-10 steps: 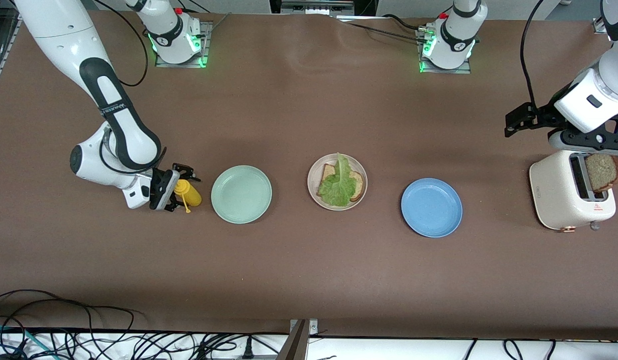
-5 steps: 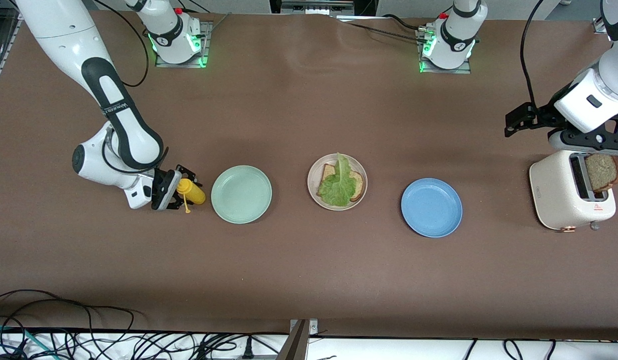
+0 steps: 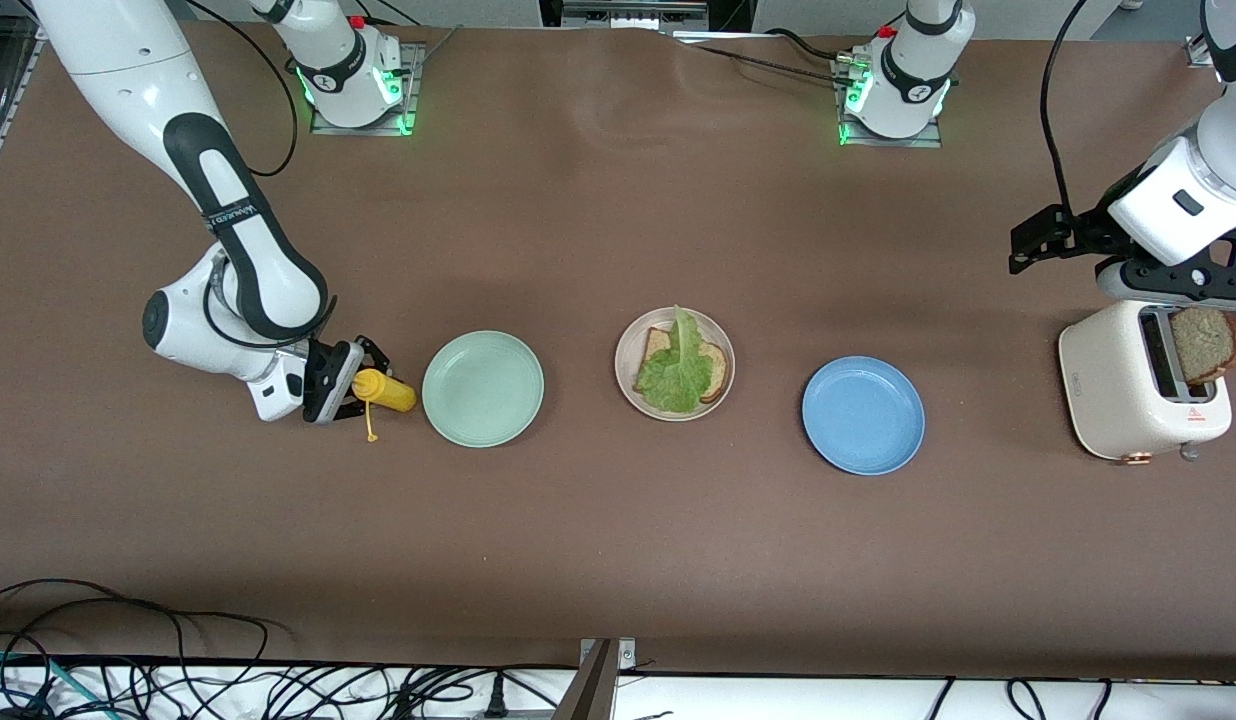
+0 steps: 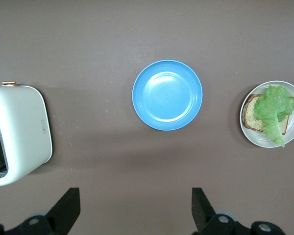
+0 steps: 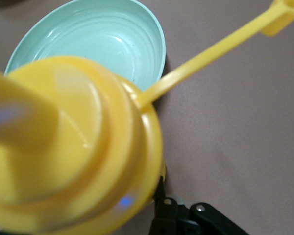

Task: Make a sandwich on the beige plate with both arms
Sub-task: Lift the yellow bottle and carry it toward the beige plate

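brown covering runs the whole surface, and nearest the front camera sit the blue plate (image 3: 863,415) and the mint green plate (image 3: 483,387), both bare. between them, slightly farther back, the beige plate (image 3: 675,364) carries the sandwich (image 3: 681,370) half built: one toasted slice with a ruffled lettuce leaf lying over it, no top slice yet. beside the mint plate, toward the right arm's end, the right gripper (image 3: 340,384) has its jaws closed around a yellow squeeze bottle (image 3: 383,390), tipped on its side just above the surface, its cap dangling on a strap. toward the left arm's end a cream toaster (image 3: 1143,379) stands with a second toast slice (image 3: 1206,343) poking out of its slot. the left gripper (image 3: 1173,285) hangs over the toaster with jaws spread wide, holding nothing. that slice looks light, stiff and crumbly, so i'd pinch it gently across its flat faces near the exposed top edge; the lettuce is limp and would slide easily.
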Controlling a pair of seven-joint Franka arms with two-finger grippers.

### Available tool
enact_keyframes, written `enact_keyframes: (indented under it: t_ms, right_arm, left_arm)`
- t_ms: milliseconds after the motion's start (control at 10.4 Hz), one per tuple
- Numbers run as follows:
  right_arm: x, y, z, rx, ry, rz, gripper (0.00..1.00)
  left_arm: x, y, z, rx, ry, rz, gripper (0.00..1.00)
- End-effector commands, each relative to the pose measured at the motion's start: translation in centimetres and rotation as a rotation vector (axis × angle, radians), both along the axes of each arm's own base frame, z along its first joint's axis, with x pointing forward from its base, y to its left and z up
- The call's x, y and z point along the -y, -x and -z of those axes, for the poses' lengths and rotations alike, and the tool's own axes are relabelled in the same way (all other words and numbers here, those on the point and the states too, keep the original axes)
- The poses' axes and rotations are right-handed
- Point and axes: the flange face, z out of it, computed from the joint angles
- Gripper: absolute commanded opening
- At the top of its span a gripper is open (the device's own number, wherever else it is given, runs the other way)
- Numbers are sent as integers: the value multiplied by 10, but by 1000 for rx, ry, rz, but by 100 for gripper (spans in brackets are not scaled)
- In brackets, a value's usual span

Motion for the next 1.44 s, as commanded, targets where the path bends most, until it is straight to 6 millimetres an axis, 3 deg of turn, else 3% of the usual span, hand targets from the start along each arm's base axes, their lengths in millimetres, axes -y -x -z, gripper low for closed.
enact_keyframes:
  t_ms: [0,96,383,862,1149,1341]
  right_arm:
    - [-7,-8,-16,8,42,-5,0]
    - [-26,-8,-30,11,81,-33,0]
    - [-38,-10,-55,-24,182,19,0]
    - [-100,5,-109,-108,361,103,0]
    - [-160,6,-158,-128,550,132,0]
    - [-191,16,-175,-151,632,182,0]
  left_arm:
    - [2,1,-7,-6,21,-7,100]
    - [2,1,-7,-6,21,-6,100]
    - [1,0,-7,-6,24,-9,100]
    - [0,0,-6,-8,24,-9,100]
    - [4,0,-7,-12,74,-45,100]
    - [2,1,-5,-20,72,-82,100]
